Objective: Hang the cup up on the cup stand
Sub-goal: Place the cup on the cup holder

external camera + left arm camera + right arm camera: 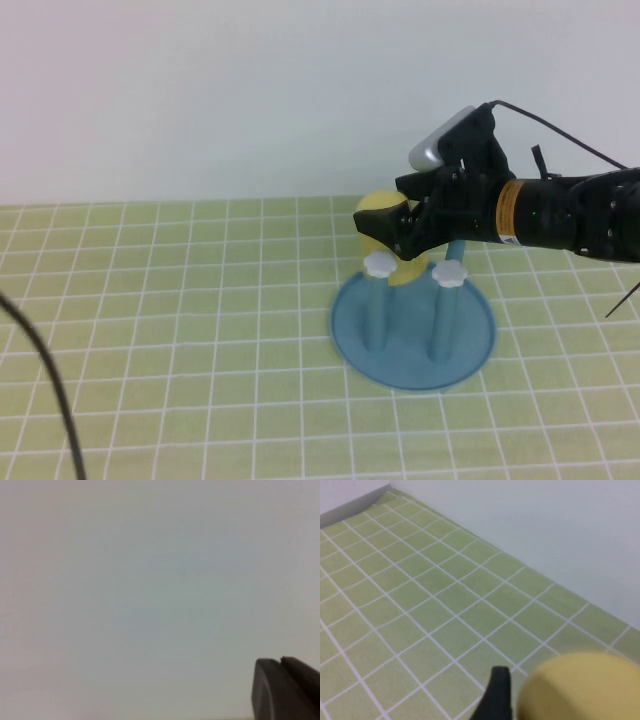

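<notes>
Two grippers divided the work: the right gripper [400, 232], jaws spread around the cup [378, 212] seated inverted on a far peg of the cup stand [414, 340], seemingly about to grasp it; the left gripper [286, 690] sat closed, out of the high view.

The cup [377, 222] is looking like smooth matt plastic, the cup stand [413, 345] likewise (faintly glossy), the table [180, 330] showing a matt grid-printed covering.

free: table left of cup stand [414, 345] | blocked: pegs, cup [381, 222], right gripper [398, 232] over stand
</notes>
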Robot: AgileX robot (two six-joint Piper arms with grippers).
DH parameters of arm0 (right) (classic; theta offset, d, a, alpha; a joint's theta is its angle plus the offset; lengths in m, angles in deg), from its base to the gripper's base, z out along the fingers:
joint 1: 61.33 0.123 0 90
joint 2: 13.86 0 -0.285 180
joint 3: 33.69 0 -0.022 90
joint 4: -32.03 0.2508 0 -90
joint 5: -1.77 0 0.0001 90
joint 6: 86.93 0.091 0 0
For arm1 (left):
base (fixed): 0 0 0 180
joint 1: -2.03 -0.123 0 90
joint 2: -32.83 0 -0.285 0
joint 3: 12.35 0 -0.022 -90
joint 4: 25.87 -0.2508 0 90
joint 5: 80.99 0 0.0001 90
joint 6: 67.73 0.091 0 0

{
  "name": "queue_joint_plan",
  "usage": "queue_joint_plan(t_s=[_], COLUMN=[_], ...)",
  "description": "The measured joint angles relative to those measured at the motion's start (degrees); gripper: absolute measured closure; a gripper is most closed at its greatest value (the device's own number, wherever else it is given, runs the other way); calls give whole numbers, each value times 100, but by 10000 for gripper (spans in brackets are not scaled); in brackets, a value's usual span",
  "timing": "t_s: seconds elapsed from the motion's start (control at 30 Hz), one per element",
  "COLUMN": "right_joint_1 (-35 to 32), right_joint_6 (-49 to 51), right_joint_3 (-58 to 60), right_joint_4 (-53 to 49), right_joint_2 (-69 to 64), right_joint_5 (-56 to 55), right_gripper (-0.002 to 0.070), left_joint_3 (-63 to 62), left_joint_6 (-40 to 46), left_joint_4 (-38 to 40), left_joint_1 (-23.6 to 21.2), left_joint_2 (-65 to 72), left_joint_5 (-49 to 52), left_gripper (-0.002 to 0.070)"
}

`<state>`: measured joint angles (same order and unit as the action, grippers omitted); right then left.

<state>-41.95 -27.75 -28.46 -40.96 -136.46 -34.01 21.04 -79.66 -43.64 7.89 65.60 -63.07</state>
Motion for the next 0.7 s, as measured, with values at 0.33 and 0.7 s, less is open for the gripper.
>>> queue_joint_plan(t_s=[0.33,0.7], right_joint_1=[0,0], right_joint_6=[246,535], right_joint_3=[-15,4], right_joint_4=[-300,-460], right_joint_2=[12,363], right_joint_5=[5,188], right_gripper=[5,5], left_joint_3=[785,1811], left_joint_6=[0,0], left_joint_4=[98,98], left_joint_1=[-787,-859], left_joint_2=[-1233,-2331], left_joint_5=[-276,-236], left_gripper=[675,675])
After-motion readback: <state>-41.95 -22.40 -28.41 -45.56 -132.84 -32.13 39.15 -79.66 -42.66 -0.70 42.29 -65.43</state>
